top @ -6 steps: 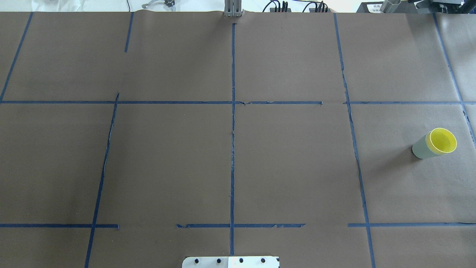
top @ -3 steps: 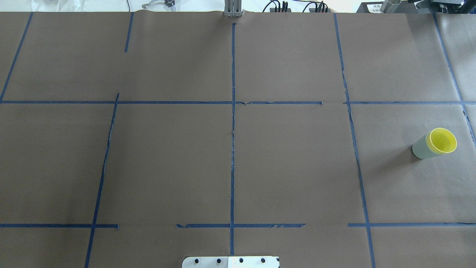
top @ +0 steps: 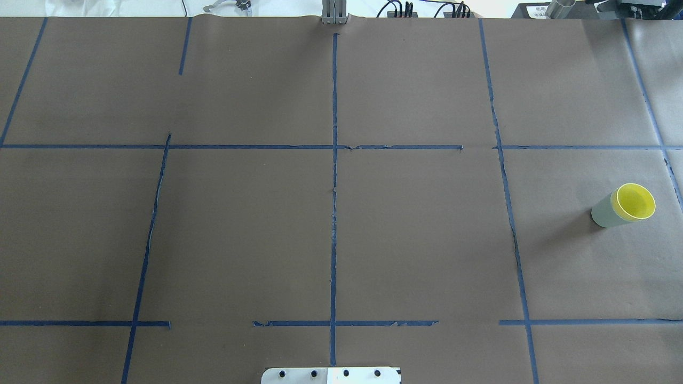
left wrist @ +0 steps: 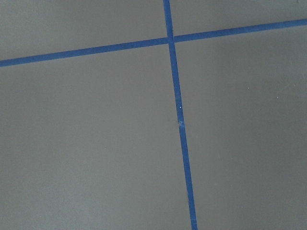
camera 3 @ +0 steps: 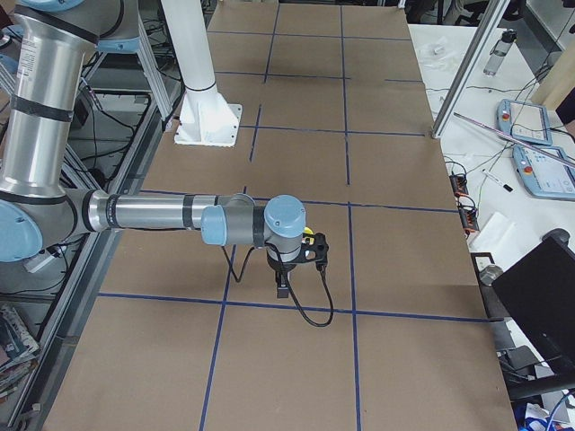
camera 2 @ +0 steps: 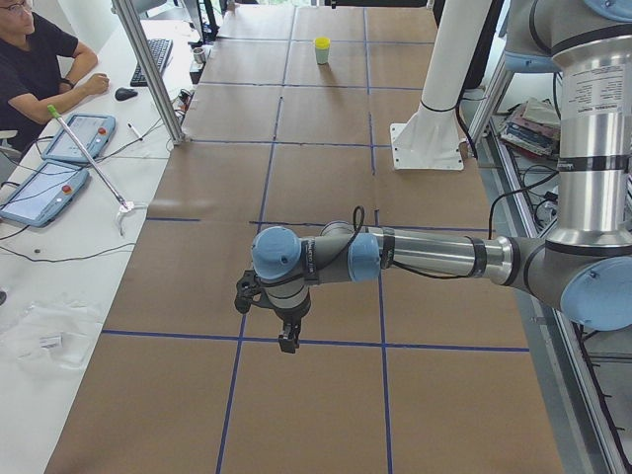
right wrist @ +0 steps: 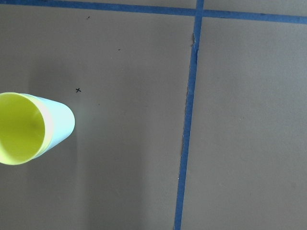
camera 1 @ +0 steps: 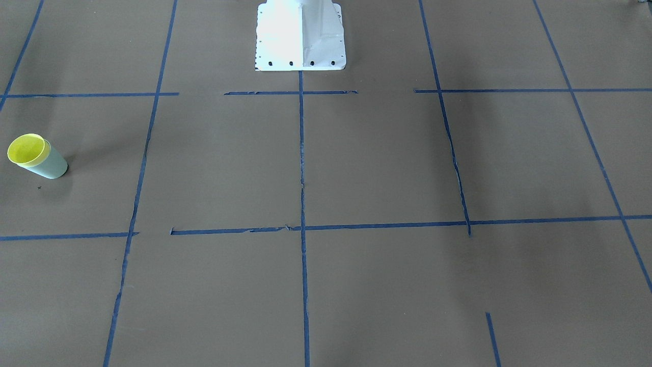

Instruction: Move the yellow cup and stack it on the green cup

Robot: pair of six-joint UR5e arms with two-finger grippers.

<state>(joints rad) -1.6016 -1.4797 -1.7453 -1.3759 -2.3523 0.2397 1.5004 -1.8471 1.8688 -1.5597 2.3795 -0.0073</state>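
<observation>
Overhead: behind robot, looking forward and down on counter (top: 416, 240). Front-facing: opposite side, steep, robot base (camera 1: 300, 35) at top. Side views: each counter end, looking lengthwise. Wrist cameras: close, straight down onto blue tape (left wrist: 181, 124). Shared landmark: yellow cup (top: 635, 202) in overhead, front-facing, right wrist.
</observation>
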